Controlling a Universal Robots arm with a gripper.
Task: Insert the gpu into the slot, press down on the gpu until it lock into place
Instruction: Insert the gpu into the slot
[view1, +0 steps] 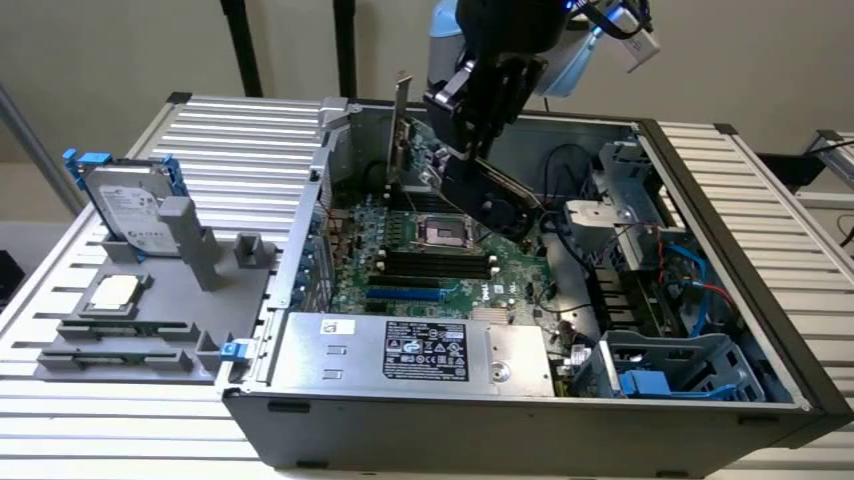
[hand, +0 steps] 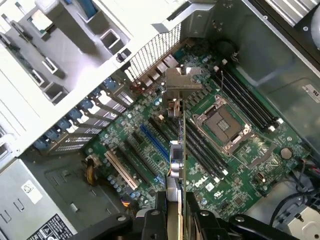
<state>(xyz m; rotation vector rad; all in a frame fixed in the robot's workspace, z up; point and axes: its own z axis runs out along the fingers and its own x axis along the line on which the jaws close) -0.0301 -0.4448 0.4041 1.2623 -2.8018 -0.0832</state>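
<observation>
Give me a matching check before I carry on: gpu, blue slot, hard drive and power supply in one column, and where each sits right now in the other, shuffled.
Things:
1. gpu
2. slot
3. hard drive
4. power supply

Places:
A. grey labelled box inside the case
B. on the grey holder outside the case, at the exterior view's left
C. bare blue strip on the green motherboard
D. held in the gripper, above the motherboard

Pairs: 1-D, 2-C, 3-B, 4-A.
</observation>
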